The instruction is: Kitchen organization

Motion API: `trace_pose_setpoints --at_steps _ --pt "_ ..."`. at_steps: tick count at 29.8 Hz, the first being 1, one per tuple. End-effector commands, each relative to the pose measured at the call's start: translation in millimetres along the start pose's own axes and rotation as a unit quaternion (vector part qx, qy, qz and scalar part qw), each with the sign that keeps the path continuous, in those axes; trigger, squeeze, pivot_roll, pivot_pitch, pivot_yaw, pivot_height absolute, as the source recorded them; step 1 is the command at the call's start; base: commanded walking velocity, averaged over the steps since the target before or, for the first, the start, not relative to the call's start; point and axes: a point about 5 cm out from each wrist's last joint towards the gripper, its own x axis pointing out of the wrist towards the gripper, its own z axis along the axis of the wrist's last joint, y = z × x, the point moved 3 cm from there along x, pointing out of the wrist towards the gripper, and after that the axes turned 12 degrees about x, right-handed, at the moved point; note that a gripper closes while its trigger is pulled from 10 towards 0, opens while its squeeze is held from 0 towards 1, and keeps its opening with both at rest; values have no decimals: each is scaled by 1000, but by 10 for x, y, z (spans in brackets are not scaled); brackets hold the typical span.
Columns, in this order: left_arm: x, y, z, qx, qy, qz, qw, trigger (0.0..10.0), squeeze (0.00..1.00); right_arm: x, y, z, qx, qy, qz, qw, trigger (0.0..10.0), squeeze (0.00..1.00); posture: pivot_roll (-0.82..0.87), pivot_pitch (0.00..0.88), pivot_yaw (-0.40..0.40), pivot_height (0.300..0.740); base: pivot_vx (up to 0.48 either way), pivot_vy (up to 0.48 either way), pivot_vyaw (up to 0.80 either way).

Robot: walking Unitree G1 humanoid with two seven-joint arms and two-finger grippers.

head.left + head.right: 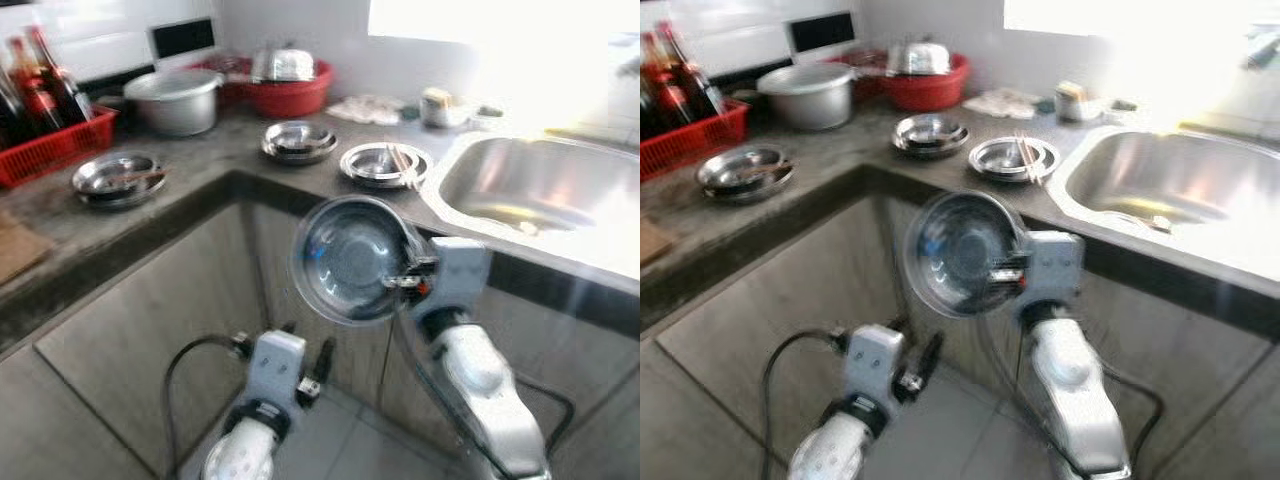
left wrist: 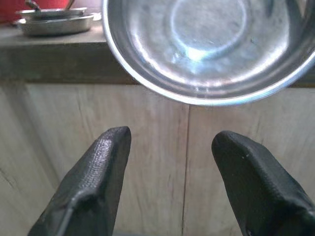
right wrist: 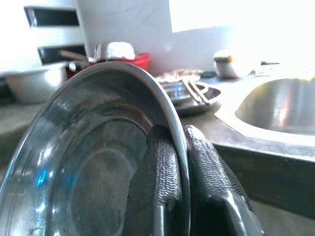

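While the right gripper is raised in front of the cabinet doors, its two black fingers are clamped on the rim of a steel bowl, one finger inside the wall and one outside, as the right wrist view shows. The bowl is held on edge, its hollow facing the camera, below the counter edge and just at 9 o'clock from the gripper's housing. The bowl's interior looks wet or smeared; the blur prevents a firmer finding.

The left gripper sits low at about 7 o'clock from the bowl, over the tiled floor. Its fingers stand apart with nothing between them, and the bowl's rim hangs beyond their tips, not touching.

On the stone counter at 12 o'clock from the held bowl lies a steel dish with chopsticks across it. Just at 9 o'clock from that dish is a stack of steel bowls. Another steel dish rests well apart toward 10 o'clock. Farther back stand a lidded aluminium pot and a red basin with steel ware inside. A red basket holding bottles occupies the far 10 o'clock corner. The steel sink lies at 2 o'clock, partly washed out by glare from the window.
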Motion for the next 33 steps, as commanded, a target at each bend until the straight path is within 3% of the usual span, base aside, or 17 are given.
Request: trace_pose_setpoints --at_steps 1,8,15,20,33 --pt "-15 52 -16 2 3 5 1000 10000 0 13 106 41 2 -8 18 1000 10000 0 7 29 6 740 0 0 -800" --pt "-9 28 -12 15 3 -4 1000 10000 0 11 106 54 1 -11 17 1000 10000 0 2 30 9 740 0 0 -800" --pt "-9 25 -13 15 2 -7 1000 10000 0 14 119 74 -2 -15 19 1000 10000 0 2 31 9 740 0 -389 -800" --pt "-4 59 -34 6 10 4 1000 10000 0 29 136 97 -6 -19 25 999 10000 0 3 31 9 740 0 0 -800" --pt "-3 72 -4 5 3 7 1000 10000 0 108 194 248 -3 -40 44 998 10000 0 3 31 7 740 21 0 0"
